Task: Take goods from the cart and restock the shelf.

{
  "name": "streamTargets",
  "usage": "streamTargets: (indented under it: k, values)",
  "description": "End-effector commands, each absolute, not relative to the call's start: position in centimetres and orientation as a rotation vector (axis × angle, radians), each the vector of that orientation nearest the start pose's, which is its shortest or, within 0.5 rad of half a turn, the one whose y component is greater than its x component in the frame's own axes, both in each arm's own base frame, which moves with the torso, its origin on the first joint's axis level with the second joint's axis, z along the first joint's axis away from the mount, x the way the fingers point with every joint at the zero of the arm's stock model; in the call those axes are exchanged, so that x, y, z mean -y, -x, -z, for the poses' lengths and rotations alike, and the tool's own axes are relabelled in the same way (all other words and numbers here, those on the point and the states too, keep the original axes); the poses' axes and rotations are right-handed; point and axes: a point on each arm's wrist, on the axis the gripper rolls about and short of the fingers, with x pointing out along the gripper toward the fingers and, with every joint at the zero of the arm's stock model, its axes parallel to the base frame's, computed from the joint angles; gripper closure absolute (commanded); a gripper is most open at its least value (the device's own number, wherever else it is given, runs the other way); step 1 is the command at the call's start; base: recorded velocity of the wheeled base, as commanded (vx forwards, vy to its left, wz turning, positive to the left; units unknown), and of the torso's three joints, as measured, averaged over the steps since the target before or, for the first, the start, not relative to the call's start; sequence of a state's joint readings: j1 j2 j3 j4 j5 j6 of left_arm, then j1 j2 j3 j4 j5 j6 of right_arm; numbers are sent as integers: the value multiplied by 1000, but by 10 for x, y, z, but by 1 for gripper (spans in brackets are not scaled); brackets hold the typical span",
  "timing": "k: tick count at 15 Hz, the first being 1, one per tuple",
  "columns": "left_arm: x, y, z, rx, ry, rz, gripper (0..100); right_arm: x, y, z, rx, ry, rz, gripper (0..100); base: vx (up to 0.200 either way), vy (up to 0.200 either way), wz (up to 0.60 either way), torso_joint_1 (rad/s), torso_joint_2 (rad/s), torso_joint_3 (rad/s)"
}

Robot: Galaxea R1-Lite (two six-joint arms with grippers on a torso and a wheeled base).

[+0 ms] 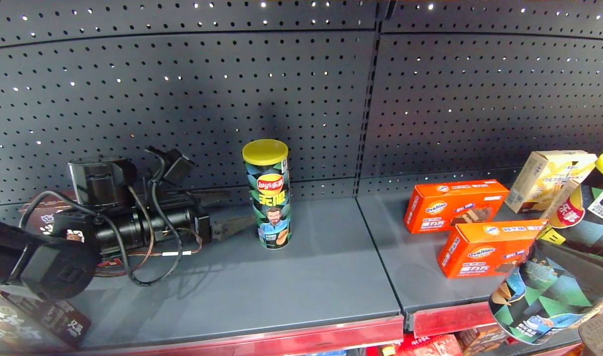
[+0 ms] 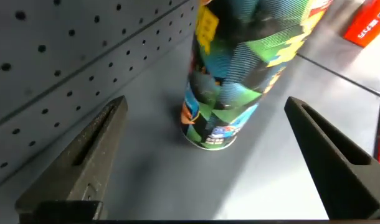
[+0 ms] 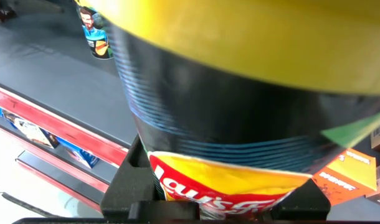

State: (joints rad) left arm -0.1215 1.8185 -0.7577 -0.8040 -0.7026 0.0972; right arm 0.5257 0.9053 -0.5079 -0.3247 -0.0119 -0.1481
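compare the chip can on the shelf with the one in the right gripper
The shelf can stands upright; the held can is tilted. The shelf can rests ungripped on the shelf; the held can is clamped in the right gripper. Both have yellow lids and the same green-black pattern.

A shop: pegboard-backed shelf [image 1: 306, 277] (red price rail [image 1: 281, 339]) stocked with snack boxes [image 1: 454, 205].
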Motion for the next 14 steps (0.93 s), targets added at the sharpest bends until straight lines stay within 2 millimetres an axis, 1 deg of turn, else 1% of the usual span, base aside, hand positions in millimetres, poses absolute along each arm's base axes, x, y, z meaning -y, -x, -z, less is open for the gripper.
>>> streamTargets:
  k: [1, 3, 6, 9, 10, 12, 14]
  values:
    - [55, -328, -143, -224, -9, 855, 0, -53, -93, -230, -32, 165, -518, 100, 0, 0, 0, 0, 0, 0]
    - [57, -334, -148, -195, -5, 926, 0, -54, -92, -230, -33, 167, -520, 100, 0, 0, 0, 0, 0, 0]
    - [60, -347, -150, -169, -12, 955, 0, -54, -92, -230, -33, 167, -520, 100, 0, 0, 0, 0, 0, 0]
    - [61, -348, -147, -170, 7, 1046, 0, -53, -92, -230, -31, 166, -520, 100, 0, 0, 0, 0, 0, 0]
    - [62, -349, -147, -169, 7, 1053, 0, -53, -92, -230, -31, 166, -520, 100, 0, 0, 0, 0, 0, 0]
    - [63, -360, -149, -147, 0, 1061, 0, -53, -92, -230, -31, 168, -520, 100, 0, 0, 0, 0, 0, 0]
    - [67, -367, -152, -131, -5, 1071, 0, -53, -92, -230, -31, 168, -520, 100, 0, 0, 0, 0, 0, 0]
